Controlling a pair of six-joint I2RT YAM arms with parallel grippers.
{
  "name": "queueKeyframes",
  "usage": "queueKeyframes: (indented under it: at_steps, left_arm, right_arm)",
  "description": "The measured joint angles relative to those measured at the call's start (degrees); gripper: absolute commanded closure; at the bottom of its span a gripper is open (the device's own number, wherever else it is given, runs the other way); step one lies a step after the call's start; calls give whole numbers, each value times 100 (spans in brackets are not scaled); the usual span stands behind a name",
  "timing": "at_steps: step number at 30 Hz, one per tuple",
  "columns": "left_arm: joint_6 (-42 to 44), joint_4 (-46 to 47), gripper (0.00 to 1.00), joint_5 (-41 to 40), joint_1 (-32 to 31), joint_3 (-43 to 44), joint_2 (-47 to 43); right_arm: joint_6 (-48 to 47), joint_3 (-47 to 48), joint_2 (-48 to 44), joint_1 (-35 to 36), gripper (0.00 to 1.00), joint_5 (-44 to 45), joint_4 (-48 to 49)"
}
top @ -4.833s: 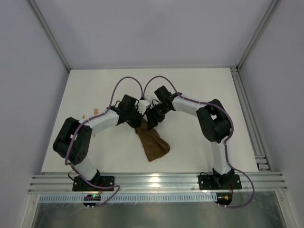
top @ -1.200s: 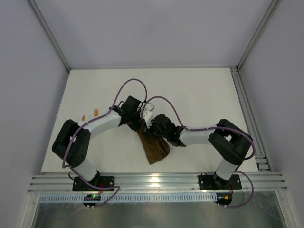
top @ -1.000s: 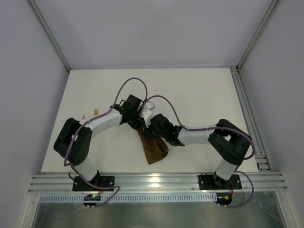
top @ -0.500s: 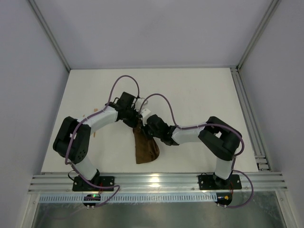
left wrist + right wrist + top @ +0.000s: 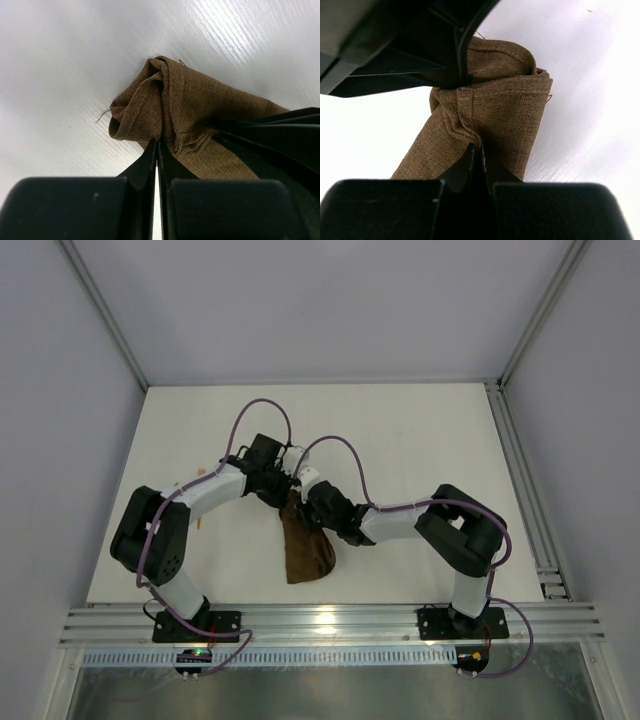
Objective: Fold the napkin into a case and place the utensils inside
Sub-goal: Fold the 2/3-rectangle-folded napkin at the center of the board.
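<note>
1. Napkin position. The napkin is on the white tabletop, near the middle of its width and toward the near edge. In the top view it is a long brown shape. Its far end is narrow and gathered, and its near end is wider and rounded. The cloth is not laid out flat: both wrist views show the far end bunched into thick folds with stitched hems turned over one another. The views do not show whether the gathered end is lifted off the tabletop.

2. Left hand. The left hand is clenched on the napkin. Its two fingertips meet almost completely, with a fold of the gathered end pinched between them. In the top view the left hand reaches the far end of the cloth from the left.

3. Right hand. The right hand is likewise clamped onto the napkin, with a pleat of cloth caught between its tips. In the top view the right hand comes in from the right.

4. Relation of the hands. Both hands grip the same gathered end, just beside each other. Each one appears as a dark shape in the other's wrist view.
</note>
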Motion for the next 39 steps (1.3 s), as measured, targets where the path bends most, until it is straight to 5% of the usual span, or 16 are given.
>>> queueKeyframes:
  at_steps: [6, 13, 20, 30, 39]
  left_arm:
    - [-90, 11, 99, 157, 52, -149, -260]
    - [-111, 85, 67, 437, 149, -195, -299]
    - [-227, 127, 76, 420, 275, -170, -168]
    - [-354, 254, 51, 1034, 643, -94, -249]
    - [-205, 352, 48, 1176, 492, -181, -247]
  right_arm:
    - [-9, 4, -37, 26, 97, 11, 129]
    - [-7, 9, -50, 35, 97, 7, 210]
    - [44, -68, -46, 2, 97, 44, 72]
    - [101, -92, -46, -17, 97, 57, 83]
    - [140, -92, -46, -17, 97, 57, 85]
